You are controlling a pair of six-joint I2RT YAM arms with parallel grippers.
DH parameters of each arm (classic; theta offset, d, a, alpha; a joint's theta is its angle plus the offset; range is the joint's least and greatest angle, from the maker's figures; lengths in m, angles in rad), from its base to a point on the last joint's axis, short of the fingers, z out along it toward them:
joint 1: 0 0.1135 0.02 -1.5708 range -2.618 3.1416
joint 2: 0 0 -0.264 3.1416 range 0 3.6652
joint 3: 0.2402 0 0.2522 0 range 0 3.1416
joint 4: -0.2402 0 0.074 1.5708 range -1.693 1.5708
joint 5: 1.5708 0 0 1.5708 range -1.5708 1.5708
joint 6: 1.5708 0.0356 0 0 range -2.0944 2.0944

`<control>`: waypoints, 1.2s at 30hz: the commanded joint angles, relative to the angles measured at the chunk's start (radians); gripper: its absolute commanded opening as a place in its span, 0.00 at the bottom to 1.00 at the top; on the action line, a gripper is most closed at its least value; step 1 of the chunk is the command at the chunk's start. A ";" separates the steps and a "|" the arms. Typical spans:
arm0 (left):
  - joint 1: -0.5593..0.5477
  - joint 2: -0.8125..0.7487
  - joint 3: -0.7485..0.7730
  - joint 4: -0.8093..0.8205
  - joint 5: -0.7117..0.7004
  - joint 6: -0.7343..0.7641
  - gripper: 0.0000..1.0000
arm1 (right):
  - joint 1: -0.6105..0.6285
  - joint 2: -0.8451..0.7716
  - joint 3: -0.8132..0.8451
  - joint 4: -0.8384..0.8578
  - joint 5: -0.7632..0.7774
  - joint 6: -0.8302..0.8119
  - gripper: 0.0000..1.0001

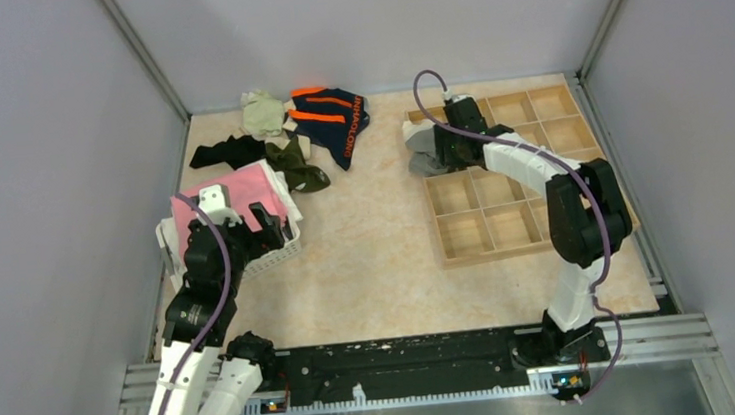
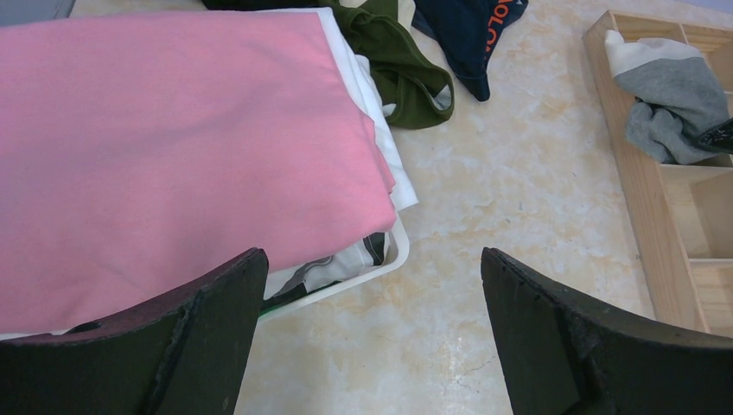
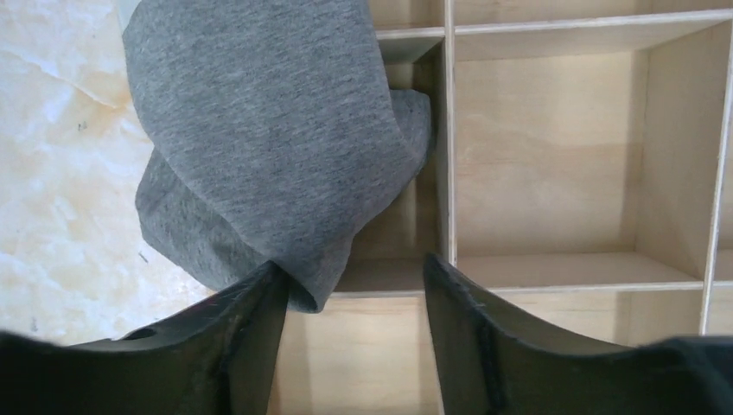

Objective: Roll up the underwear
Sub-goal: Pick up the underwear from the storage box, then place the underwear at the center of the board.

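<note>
the pale wooden tray of square compartments (image 1: pixel 496 254) is lying on the right of the marbled beige table (image 1: pixel 378 257). the white plastic basket (image 1: pixel 282 255) is holding a folded pink cloth (image 1: pixel 242 193) on the left, and the left gripper (image 2: pixel 370 255) is gaping wide above it. the grey jersey underwear (image 3: pixel 259 130) is draping over the tray's far left corner. the right gripper (image 3: pixel 350 277) is hovering there, jaws apart, one finger at the fabric's edge.

The table (image 1: pixel 388 256) is beige with a faint marbled pattern. Toward its far left corner lie navy underwear (image 1: pixel 336 120) with orange stripes and orange lettering, an olive green pair (image 1: pixel 296 163), a near-black piece (image 1: pixel 223 152) and a pale cream piece (image 1: pixel 262 111). A plain pink cloth (image 1: pixel 228 202) tops a white basket (image 1: pixel 282 255). The grey underwear (image 3: pixel 259 130) is heathered, with a whitish band, against the pale wooden tray (image 1: pixel 506 225). Both arms (image 1: pixel 570 210) are black and white, their cables (image 1: pixel 416 88) purple.
</note>
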 commanded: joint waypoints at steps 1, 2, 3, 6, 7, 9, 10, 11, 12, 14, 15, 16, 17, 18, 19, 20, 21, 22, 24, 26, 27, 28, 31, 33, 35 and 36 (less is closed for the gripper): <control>0.007 0.008 -0.002 0.043 0.007 0.009 0.99 | 0.011 0.016 0.034 0.070 0.020 -0.017 0.52; 0.007 0.009 -0.002 0.043 0.007 0.009 0.99 | 0.011 0.012 0.028 0.082 0.015 -0.016 0.47; 0.007 0.010 -0.002 0.043 0.007 0.009 0.99 | 0.011 0.003 0.022 0.094 0.009 -0.016 0.41; 0.007 0.011 -0.001 0.043 0.008 0.009 0.99 | 0.011 -0.044 0.002 0.128 -0.008 -0.025 0.23; 0.007 0.012 -0.002 0.043 0.009 0.009 0.99 | 0.012 -0.063 -0.003 0.134 -0.013 -0.033 0.18; 0.007 0.012 0.000 0.041 0.005 0.009 0.99 | 0.021 -0.108 -0.013 0.147 -0.013 -0.049 0.06; 0.007 0.011 0.000 0.042 0.003 0.009 0.99 | 0.029 -0.136 -0.021 0.157 -0.018 -0.058 0.02; 0.007 0.010 0.000 0.040 0.000 0.008 0.99 | 0.038 -0.165 -0.028 0.168 -0.029 -0.065 0.00; 0.007 0.009 0.000 0.040 -0.003 0.008 0.99 | 0.050 -0.192 -0.029 0.174 -0.048 -0.073 0.00; 0.008 0.008 -0.001 0.040 -0.004 0.008 0.99 | 0.082 -0.242 -0.016 0.179 -0.078 -0.082 0.00; 0.008 0.009 -0.001 0.040 -0.005 0.008 0.99 | 0.102 -0.264 -0.005 0.176 -0.089 -0.084 0.00; 0.008 0.009 0.000 0.040 -0.005 0.008 0.99 | 0.126 -0.283 0.012 0.175 -0.100 -0.086 0.00; 0.009 0.010 0.000 0.040 -0.005 0.008 0.99 | 0.148 -0.297 0.028 0.173 -0.115 -0.085 0.00; 0.010 0.012 0.001 0.040 -0.005 0.007 0.99 | 0.165 -0.306 0.049 0.170 -0.137 -0.079 0.00; 0.010 0.014 0.001 0.039 -0.006 0.006 0.99 | 0.184 -0.311 0.069 0.167 -0.162 -0.070 0.00; 0.010 0.014 0.002 0.038 -0.008 0.006 0.99 | 0.200 -0.313 0.086 0.164 -0.185 -0.060 0.00; 0.010 0.014 0.002 0.037 -0.008 0.006 0.99 | 0.212 -0.313 0.099 0.165 -0.215 -0.047 0.00; 0.010 0.013 0.001 0.035 -0.010 0.005 0.99 | 0.226 -0.310 0.105 0.171 -0.245 -0.037 0.00; 0.010 0.012 0.002 0.036 -0.012 0.005 0.99 | 0.249 -0.305 0.097 0.188 -0.273 -0.015 0.00; 0.010 0.010 0.001 0.035 -0.011 0.004 0.99 | 0.257 -0.285 0.071 0.214 -0.314 0.011 0.00; 0.010 0.010 0.001 0.036 -0.010 0.003 0.99 | 0.258 -0.274 0.056 0.227 -0.332 0.023 0.01; 0.010 0.011 0.001 0.036 -0.010 0.004 0.99 | 0.258 -0.259 0.040 0.235 -0.348 0.034 0.02; 0.010 0.013 0.001 0.035 -0.009 0.004 0.99 | 0.258 -0.205 0.000 0.249 -0.366 0.038 0.15; 0.010 0.014 0.001 0.036 -0.009 0.003 0.99 | 0.258 -0.164 -0.003 0.225 -0.347 0.027 0.32; 0.010 0.013 0.001 0.036 -0.008 0.003 0.99 | 0.258 -0.142 -0.020 0.216 -0.315 0.023 0.37; 0.010 0.015 0.001 0.038 -0.008 0.003 0.99 | 0.258 -0.137 -0.030 0.215 -0.295 0.026 0.40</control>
